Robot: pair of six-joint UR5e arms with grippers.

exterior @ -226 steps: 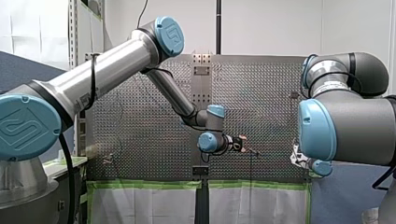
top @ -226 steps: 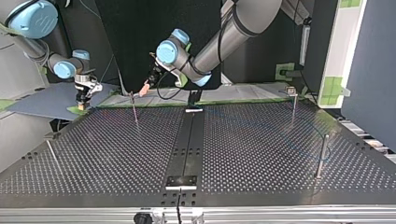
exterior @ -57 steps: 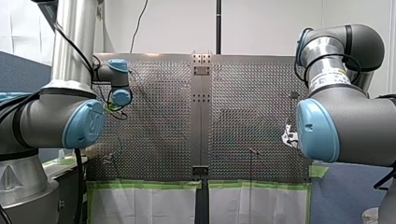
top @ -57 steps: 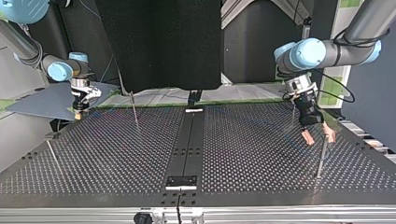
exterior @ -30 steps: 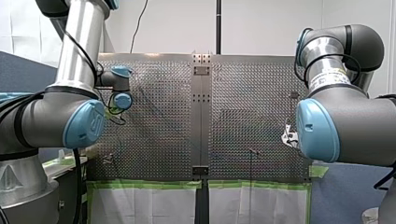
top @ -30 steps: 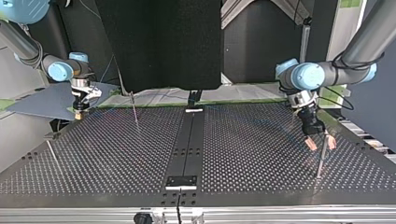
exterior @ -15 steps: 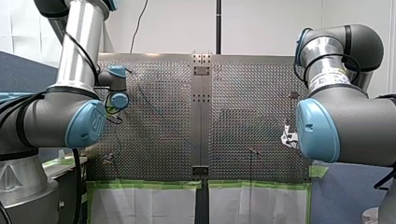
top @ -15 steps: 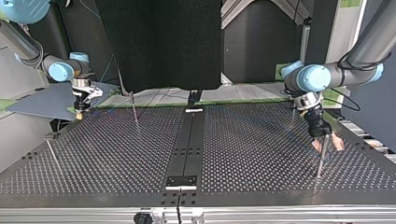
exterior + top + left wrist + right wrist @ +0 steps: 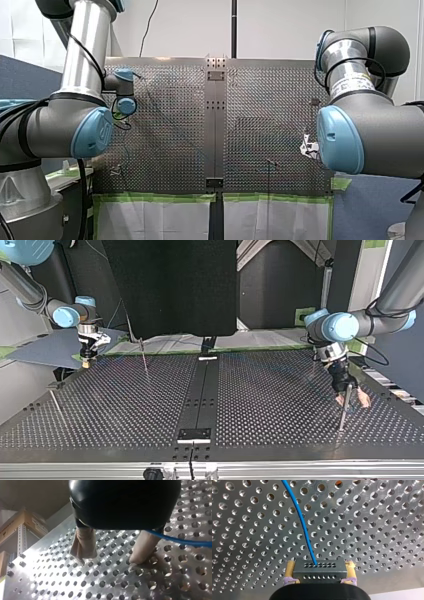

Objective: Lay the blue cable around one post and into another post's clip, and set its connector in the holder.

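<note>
Left hand wide open, seemingly astride post (depth unsure), cable passing beside one finger; right hand grips connector.

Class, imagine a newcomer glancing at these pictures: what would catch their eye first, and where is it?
In the right wrist view, the bright blue cable runs across the perforated table from a dark connector clamped in my right gripper. At the top view's right, my left gripper hangs open beside a thin post, its beige pads spread.
</note>
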